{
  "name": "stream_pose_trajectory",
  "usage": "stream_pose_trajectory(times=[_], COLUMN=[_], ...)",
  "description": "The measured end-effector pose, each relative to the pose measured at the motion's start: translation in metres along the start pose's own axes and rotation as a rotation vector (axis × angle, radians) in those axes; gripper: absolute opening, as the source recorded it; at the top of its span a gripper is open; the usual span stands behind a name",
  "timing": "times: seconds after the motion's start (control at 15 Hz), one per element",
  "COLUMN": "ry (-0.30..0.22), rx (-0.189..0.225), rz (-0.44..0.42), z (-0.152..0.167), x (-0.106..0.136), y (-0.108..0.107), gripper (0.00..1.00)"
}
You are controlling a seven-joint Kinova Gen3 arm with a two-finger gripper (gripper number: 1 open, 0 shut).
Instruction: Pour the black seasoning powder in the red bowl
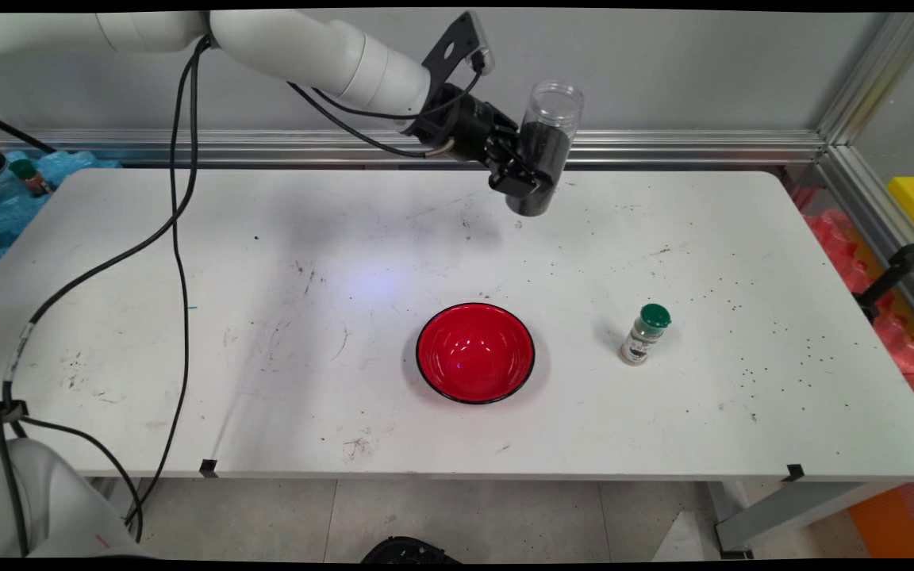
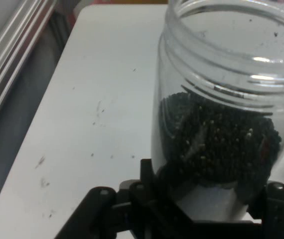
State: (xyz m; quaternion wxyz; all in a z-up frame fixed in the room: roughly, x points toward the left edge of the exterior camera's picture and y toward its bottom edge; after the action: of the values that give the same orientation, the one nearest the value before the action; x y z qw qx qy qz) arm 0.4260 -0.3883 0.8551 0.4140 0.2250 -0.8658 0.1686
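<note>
My gripper (image 1: pixel 528 170) is shut on a clear lidless jar (image 1: pixel 546 143) about half full of small black grains. The jar hangs nearly upright, slightly tilted, above the table's far middle. In the hand view the jar (image 2: pixel 221 124) fills the right side, its open mouth at the top and the dark grains low down between my gripper (image 2: pixel 207 194) fingers. A red bowl (image 1: pixel 475 352) with a black rim stands empty on the table, well in front of the jar. A small spice shaker (image 1: pixel 645 334) with a green cap stands to the right of the bowl.
Black grains lie scattered over the right part of the white table (image 1: pixel 187 357). An aluminium rail (image 1: pixel 663 147) runs along the wall behind. Black cables (image 1: pixel 179 238) hang from the arm over the left half of the table.
</note>
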Motion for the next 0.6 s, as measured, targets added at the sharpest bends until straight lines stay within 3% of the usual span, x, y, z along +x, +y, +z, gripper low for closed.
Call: stream_pose_trajectory(times=[0.6], ry=[0.01], rx=[-0.069], rz=[0.21], z=[-0.006], x=[0.016], y=[0.009], gripper=[0.0])
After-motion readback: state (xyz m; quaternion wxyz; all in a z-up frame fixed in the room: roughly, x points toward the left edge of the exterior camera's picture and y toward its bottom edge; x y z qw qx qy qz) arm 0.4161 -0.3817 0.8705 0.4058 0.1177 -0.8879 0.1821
